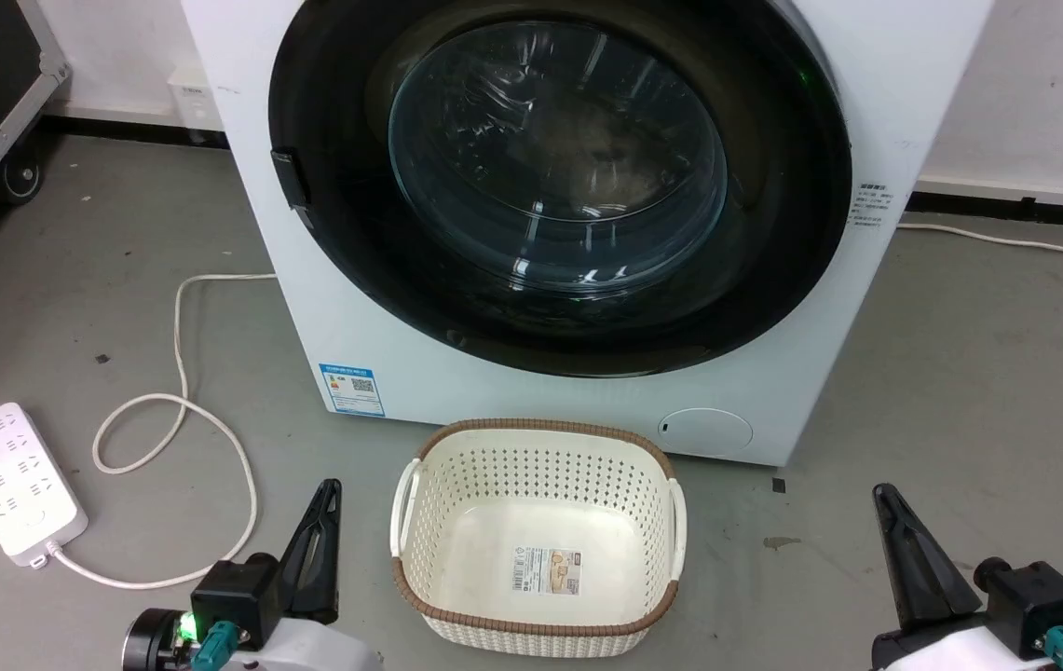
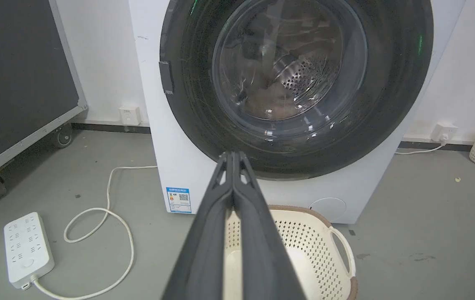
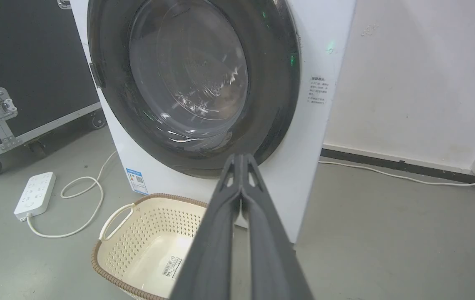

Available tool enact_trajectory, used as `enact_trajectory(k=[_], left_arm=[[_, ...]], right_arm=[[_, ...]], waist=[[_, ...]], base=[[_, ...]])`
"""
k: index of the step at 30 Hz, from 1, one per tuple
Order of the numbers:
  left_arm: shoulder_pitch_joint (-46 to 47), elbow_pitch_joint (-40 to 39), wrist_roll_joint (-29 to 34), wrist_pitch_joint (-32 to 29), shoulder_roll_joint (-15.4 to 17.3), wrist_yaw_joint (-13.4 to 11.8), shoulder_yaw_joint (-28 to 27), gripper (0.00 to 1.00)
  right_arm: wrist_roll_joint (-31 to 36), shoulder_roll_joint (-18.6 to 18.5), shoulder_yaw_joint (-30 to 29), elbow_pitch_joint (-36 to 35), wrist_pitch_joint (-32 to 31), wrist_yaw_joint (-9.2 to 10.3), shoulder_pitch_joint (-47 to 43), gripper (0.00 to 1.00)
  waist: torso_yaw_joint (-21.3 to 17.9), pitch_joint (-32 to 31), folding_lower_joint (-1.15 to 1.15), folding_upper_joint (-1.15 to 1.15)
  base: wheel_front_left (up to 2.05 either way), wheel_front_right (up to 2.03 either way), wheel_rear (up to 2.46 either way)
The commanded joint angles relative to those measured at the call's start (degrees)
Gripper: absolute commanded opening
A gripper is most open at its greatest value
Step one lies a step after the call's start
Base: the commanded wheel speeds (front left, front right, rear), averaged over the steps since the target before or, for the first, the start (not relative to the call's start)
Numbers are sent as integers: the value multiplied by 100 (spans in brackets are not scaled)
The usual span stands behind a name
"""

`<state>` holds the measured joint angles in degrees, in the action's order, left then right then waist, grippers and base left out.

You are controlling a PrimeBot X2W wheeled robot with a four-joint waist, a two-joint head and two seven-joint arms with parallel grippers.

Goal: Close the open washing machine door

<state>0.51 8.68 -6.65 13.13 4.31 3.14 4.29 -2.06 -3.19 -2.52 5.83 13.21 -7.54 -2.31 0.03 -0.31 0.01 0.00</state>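
Plainly, left fingers point(image 2: 208, 233) and right fingers point(image 3: 216, 237) meet, empty.

Washing machine point(image 1: 382, 317) in smooth white enamelled-looking panel, washing machine door point(image 1: 559, 177) with glossy black rim and clear shiny glass bowl, perforated cream plastic basket point(image 1: 538, 466) with brown woven-look rim, matt grey floor point(image 1: 960, 391), white plastic power strip point(image 1: 17, 483).
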Motion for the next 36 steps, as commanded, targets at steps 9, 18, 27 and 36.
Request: enact_trajectory(k=[9,18,27,36], left_arm=[[-10,-101,82,-128,-23,-54,-55,0],[-14,-169,134,-233,-33,-77,-88,0],[-18,-238,186,-339,-44,-100,-121,0],[-22,-321,249,-468,-57,-129,-162,0]], right_arm=[[37,6,28,-90,-132,1,40,0],[52,8,48,-133,-237,1,57,0],[67,10,68,-177,-343,2,74,0],[86,13,93,-231,-472,2,95,0]], waist=[[0,3,0,0],[0,5,0,0],[-1,8,0,0],[-1,11,0,0]], base=[[0,0,0],[0,0,0],[0,0,0],[0,0,0]])
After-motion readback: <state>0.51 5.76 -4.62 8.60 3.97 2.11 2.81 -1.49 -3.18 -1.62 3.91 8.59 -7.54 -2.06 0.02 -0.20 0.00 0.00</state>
